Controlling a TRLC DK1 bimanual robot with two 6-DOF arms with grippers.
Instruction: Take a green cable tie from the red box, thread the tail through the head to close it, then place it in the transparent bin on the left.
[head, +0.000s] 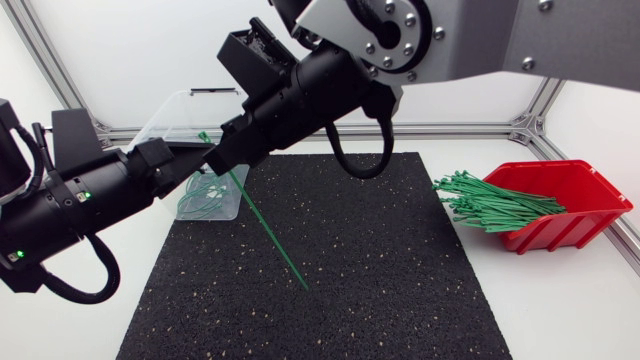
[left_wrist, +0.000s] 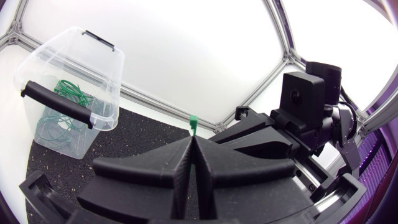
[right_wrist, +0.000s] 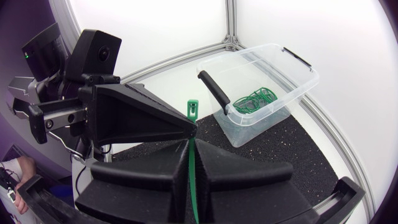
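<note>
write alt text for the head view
The left claw and right claw meet over a black mat, both pinching one straight green cable tie whose tail slants down. A transparent bin sits behind them; a red box of ties stands at right.

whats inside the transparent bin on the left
Green looped cable ties lie on the floor of the transparent bin; its black handle hides one strip, so their count is unclear.

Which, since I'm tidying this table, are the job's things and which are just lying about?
Job: straight green cable tie, pinched by left gripper and right gripper; red plastic box of green ties; transparent plastic bin holding looped ties.
Lying about: black speckled mat; white table.
</note>
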